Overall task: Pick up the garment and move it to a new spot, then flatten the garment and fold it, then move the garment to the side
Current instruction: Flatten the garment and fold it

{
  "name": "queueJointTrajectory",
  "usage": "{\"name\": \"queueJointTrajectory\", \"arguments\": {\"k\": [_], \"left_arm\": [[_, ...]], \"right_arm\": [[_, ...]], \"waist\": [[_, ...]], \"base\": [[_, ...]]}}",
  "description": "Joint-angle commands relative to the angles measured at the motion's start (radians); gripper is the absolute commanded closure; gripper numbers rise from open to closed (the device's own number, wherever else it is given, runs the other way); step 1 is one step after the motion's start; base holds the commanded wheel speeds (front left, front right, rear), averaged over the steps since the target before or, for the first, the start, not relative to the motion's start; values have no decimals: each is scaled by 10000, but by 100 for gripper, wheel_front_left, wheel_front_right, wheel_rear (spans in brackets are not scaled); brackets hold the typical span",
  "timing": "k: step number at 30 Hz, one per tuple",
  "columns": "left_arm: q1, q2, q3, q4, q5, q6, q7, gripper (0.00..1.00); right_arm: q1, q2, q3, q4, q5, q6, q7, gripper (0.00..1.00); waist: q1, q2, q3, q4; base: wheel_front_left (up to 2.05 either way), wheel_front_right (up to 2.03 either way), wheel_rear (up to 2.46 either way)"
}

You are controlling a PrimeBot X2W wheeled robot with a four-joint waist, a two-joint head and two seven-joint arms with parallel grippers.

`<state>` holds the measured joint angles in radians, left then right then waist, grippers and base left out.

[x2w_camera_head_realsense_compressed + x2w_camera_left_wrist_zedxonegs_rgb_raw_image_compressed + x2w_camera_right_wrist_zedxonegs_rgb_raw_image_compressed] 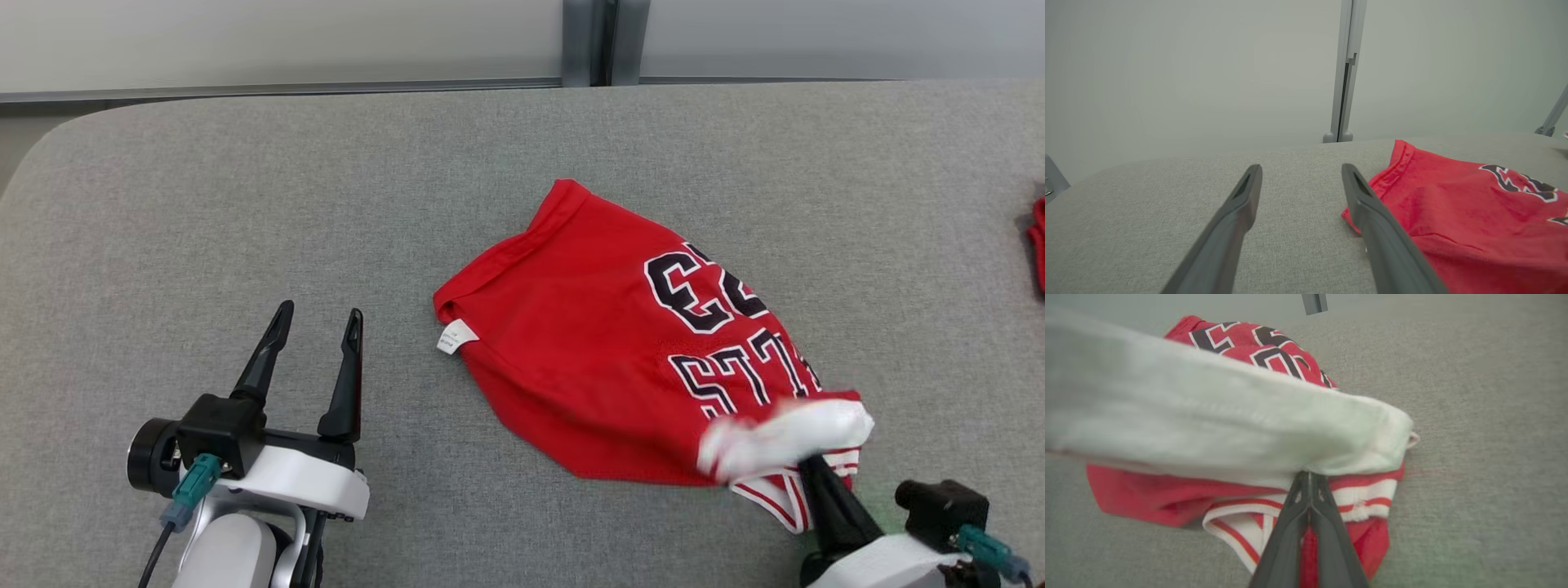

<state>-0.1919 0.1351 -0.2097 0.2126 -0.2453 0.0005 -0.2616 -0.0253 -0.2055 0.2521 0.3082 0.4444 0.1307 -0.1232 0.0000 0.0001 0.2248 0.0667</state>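
Grey woven tabletop (245, 204) right across, pale wall panels and a metal post (588, 41) behind it, and here we are at the flattening. The red garment (588, 327), a jersey with black-and-white lettering, lies rumpled on the table right of centre, with its small white label (455, 336) at the left corner. Our right gripper (1308, 477) is pinched tight on the near end of it, fingers pressed together and the white trim (784, 441) bunched over the tips. That trim is blurred in the wrist view, which we read as cloth on the move. How many layers are caught we cannot tell. To do this well we want a firm pinch and a lift high enough for the near end to clear the cloth below before we spread it. The open grey stretch to the centre and left leaves room to spread it, well away from the other red item (1038, 245) at the right edge. Dragging would only roll the jersey tighter and make the flattening harder. The right arm comes in from the lower right corner, fingers slanting up and to the left, low over the cloth. The left gripper (320, 312) hovers over bare table at the lower left, fingers spread wide and holding nothing. It points toward the far edge, with the jersey's corner just beside its right finger.
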Motion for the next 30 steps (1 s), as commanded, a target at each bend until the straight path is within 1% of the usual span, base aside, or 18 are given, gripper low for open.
{"name": "queueJointTrajectory", "arguments": {"k": [1, 4, 6, 7, 8, 9, 10, 13, 17, 18, 21, 25, 28, 30], "left_arm": [[27, 17, 42, -13, -2, 31, -39, 0], [24, 35, 46, -22, 12, 32, -38, 0], [7, 80, 48, -22, 38, 27, -38, 0], [6, 102, 50, -9, 53, 27, -40, 0], [12, 118, 54, 2, 55, 33, -40, 0], [21, 135, 60, 10, 54, 39, -39, 0], [33, 152, 66, 17, 53, 48, -40, 0], [56, 146, 61, 20, 22, 77, -39, 0], [122, 130, 81, 2, -20, 102, -39, 0], [122, 130, 81, 2, -20, 102, -39, 0], [178, 112, 83, 7, -46, 110, -39, 0], [203, 97, 108, 12, -62, 174, -39, 0], [290, 103, 112, 28, -61, 203, -39, 0], [369, 118, 99, 48, -47, 223, -40, 0]], "right_arm": [[87, 83, -6, 147, 119, 0, -15, 100], [199, 324, 13, 562, 188, -3, -160, 100], [28, 345, 17, 597, 185, -3, -336, 100], [-65, 322, -3, 592, 167, -3, -376, 97], [-171, 305, -48, 514, 153, -3, -453, 65], [-249, 287, -103, 395, 156, -3, -519, 51], [-309, 238, -160, 275, 102, -3, -553, 0], [-375, 103, -492, -154, -29, 0, -642, 0], [-293, -33, -1203, -913, -412, 0, -598, 0], [-293, -33, -1203, -913, -412, 0, -598, 0], [-180, -119, -1778, -1577, -704, 0, -498, 0], [-96, -20, -2431, -2668, -1213, 0, -169, 0], [-90, 114, -2593, -3493, -1589, 0, 183, 0], [-48, 202, -2516, -3877, -1763, 0, 484, 0]], "waist": [[0, -1, 1, -14], [0, -1, 22, -62], [0, -1, 25, -106], [0, -1, 15, -127], [0, -1, 3, -151], [0, -1, -12, -169], [0, -1, -33, -182], [0, -1, -93, -210], [0, -1, -183, -259], [0, -1, -183, -259], [0, -1, -264, -285], [0, -1, -394, -302], [0, -1, -535, -291], [0, -1, -650, -266]], "base": [[0, 0, 0], [0, 0, 0], [0, 0, 0], [0, 0, 0], [0, 0, 0], [0, 0, 0], [0, 0, 0], [0, 0, 0], [0, 0, 0], [0, 0, 0], [0, 0, 0], [0, 0, 0], [0, 0, 0], [0, 0, 0]]}}
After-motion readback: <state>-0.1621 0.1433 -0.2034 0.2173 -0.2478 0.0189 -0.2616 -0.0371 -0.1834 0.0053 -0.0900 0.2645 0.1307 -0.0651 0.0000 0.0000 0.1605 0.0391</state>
